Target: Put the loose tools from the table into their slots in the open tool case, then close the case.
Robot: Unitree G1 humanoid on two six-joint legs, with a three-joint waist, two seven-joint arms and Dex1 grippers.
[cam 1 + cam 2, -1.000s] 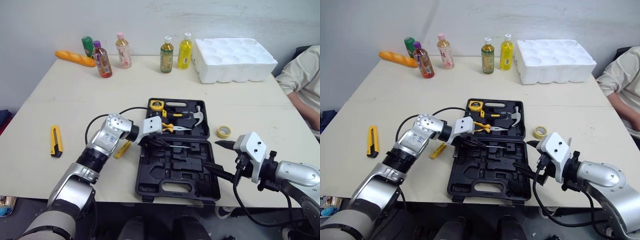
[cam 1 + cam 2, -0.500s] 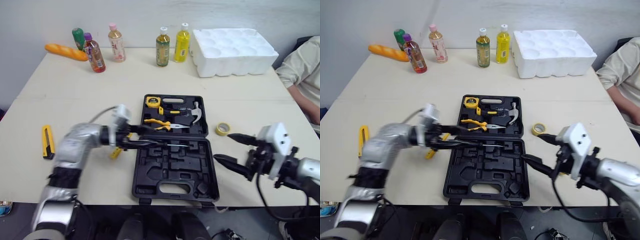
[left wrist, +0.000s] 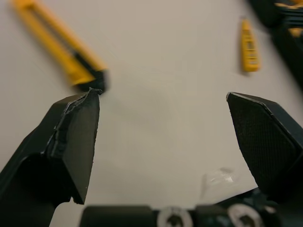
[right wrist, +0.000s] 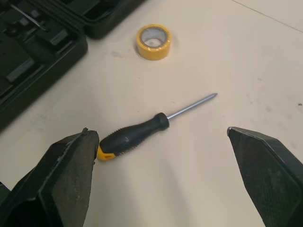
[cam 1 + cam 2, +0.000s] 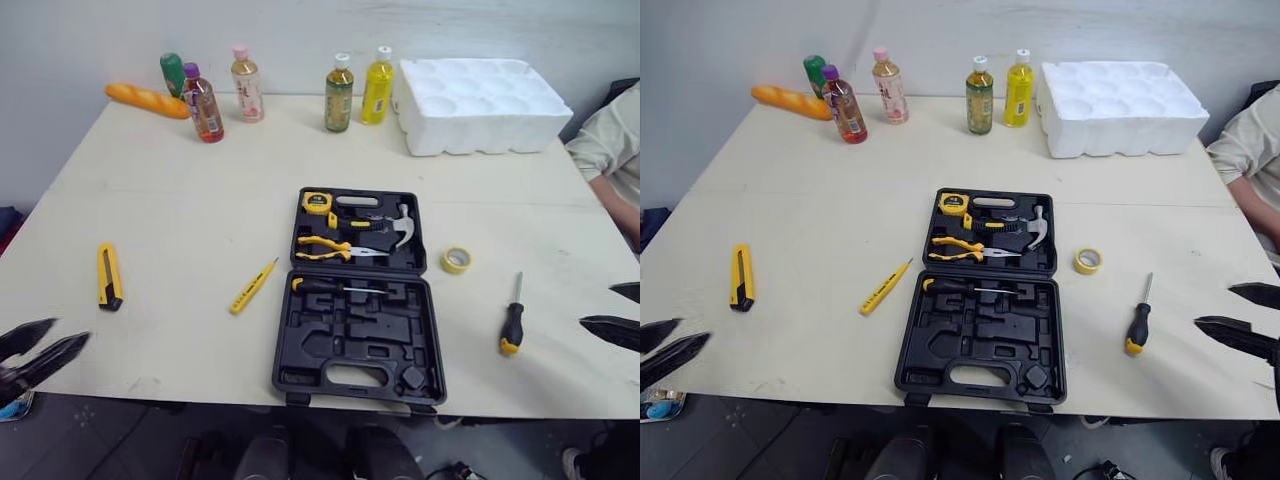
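Observation:
The black tool case (image 5: 300, 345) lies open mid-table. Its far half holds a tape measure, pliers (image 5: 322, 247) and a hammer; a black-handled screwdriver (image 5: 335, 287) rests in the near half. Loose on the table are a yellow utility knife (image 5: 108, 277), a yellow tester pen (image 5: 252, 286), a black-and-yellow screwdriver (image 5: 512, 320) and a yellow tape roll (image 5: 456, 260). My left gripper (image 5: 70, 330) is open and empty at the front left corner, near the knife (image 3: 61, 52). My right gripper (image 5: 597, 305) is open and empty at the right edge, to the right of the loose screwdriver (image 4: 137, 135).
Several drink bottles (image 5: 338, 80) and a bread loaf (image 5: 146, 99) line the far edge. A white foam tray (image 5: 482, 92) sits at the back right. A person's sleeve (image 5: 610, 140) shows at the right. The table's front edge runs just under the case.
My left gripper opened, left the black-handled screwdriver in the case and drew back to the front left corner. The right arm pulled back to the right edge, uncovering the loose screwdriver.

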